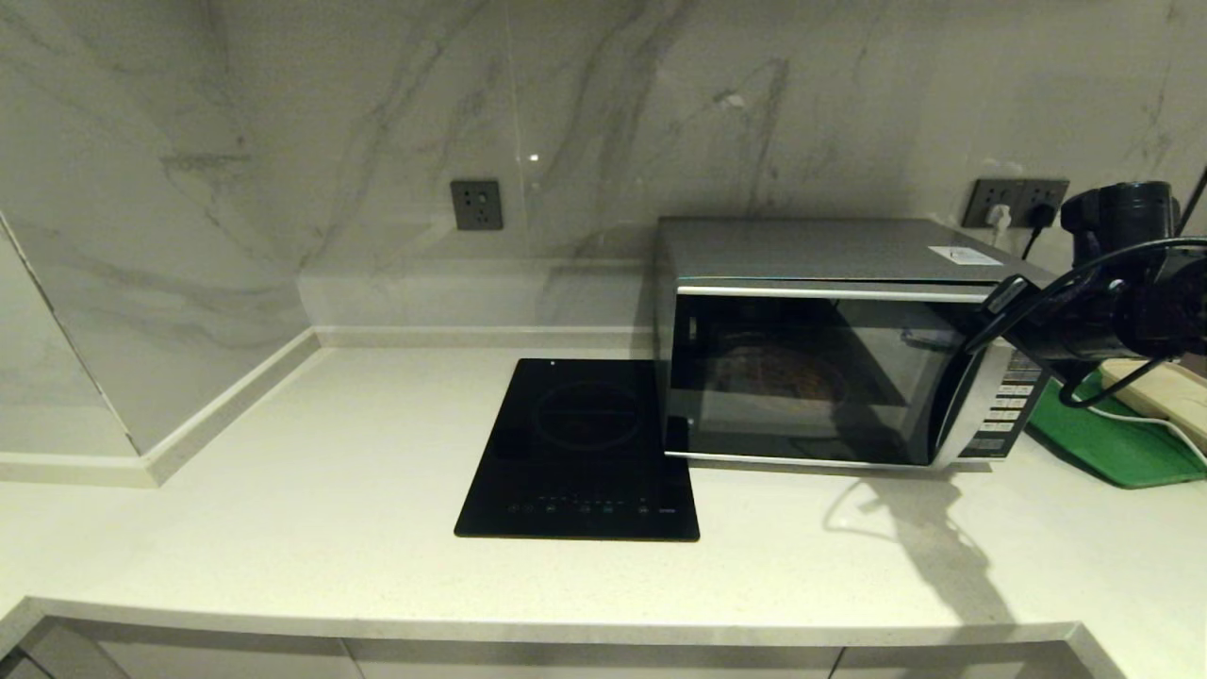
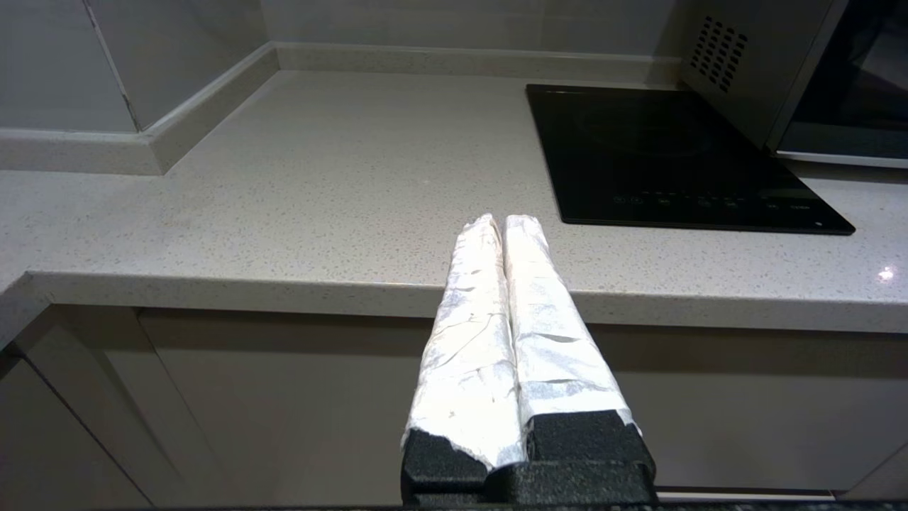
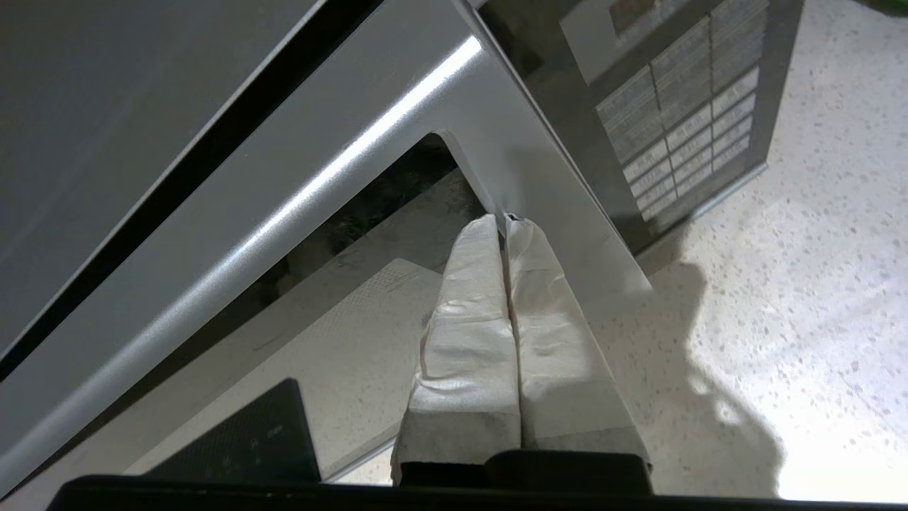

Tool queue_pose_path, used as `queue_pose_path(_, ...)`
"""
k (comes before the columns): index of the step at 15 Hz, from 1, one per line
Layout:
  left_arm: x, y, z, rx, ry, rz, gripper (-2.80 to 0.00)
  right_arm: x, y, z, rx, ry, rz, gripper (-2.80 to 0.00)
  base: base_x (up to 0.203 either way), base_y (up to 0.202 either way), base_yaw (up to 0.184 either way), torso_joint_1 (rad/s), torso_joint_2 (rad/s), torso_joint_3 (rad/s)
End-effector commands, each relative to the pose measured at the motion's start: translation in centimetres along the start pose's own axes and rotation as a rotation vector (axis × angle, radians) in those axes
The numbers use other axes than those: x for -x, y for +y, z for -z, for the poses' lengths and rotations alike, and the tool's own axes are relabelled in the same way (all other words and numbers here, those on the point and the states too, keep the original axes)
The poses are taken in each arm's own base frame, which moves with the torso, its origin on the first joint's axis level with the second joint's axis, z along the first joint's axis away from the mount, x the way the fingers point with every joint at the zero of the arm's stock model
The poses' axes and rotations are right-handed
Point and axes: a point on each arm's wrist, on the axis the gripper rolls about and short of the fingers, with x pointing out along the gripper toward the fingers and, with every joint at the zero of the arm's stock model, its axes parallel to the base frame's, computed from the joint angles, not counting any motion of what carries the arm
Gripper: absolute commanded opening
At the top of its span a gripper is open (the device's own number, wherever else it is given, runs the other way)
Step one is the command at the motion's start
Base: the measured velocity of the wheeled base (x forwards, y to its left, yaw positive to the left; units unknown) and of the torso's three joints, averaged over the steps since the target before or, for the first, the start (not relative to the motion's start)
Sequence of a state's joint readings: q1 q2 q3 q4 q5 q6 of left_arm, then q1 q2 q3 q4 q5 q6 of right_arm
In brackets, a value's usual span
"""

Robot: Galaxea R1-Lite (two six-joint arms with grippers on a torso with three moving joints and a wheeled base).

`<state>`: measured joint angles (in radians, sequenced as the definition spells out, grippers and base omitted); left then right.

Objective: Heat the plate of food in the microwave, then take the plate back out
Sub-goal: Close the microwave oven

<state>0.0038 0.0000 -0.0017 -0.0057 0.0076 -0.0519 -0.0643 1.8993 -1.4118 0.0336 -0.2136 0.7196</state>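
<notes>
Silver microwave (image 1: 830, 349) keypad (image 1: 1001, 407) lettering unreadable

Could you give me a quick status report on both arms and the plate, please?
Right tool shut, tips at the microwave door's trim by the keypad. Left tool shut, parked off the counter edge. Door slightly ajar, plate of food dim inside. Nothing in the way.

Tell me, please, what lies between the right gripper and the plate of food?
The microwave's slightly ajar dark glass door; the head view shows the plate of food dimly behind it. The right gripper, shut, is at the door's silver trim.
</notes>
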Motion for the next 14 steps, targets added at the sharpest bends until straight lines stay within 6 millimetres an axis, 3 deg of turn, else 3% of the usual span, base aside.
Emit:
queue_pose_path(1, 0.0, 0.0, 0.0, 0.0, -0.001, -0.001, -2.8, -0.7, 0.1, 0.1, -0.001, 0.001, 0.002, -2.8, 0.0, 0.0, 0.0, 0.0, 0.0, 0.0)
queue_pose_path(9, 0.0, 0.0, 0.0, 0.0, 0.0, 0.0, -2.8, -0.4, 0.2, -0.1, 0.01, -0.02, -0.016, -2.8, 0.0, 0.0, 0.0, 0.0, 0.0, 0.0)
queue_pose_path(11, 0.0, 0.0, 0.0, 0.0, 0.0, -0.001, -2.8, 1.3, -0.1, -0.3, 0.008, -0.005, -0.043, -2.8, 0.0, 0.0, 0.0, 0.0, 0.0, 0.0)
queue_pose_path(14, 0.0, 0.0, 0.0, 0.0, 0.0, -0.001, -2.8, 6.0, -0.6, -1.1, -0.001, -0.023, -0.112, -2.8, 0.0, 0.0, 0.0, 0.0, 0.0, 0.0)
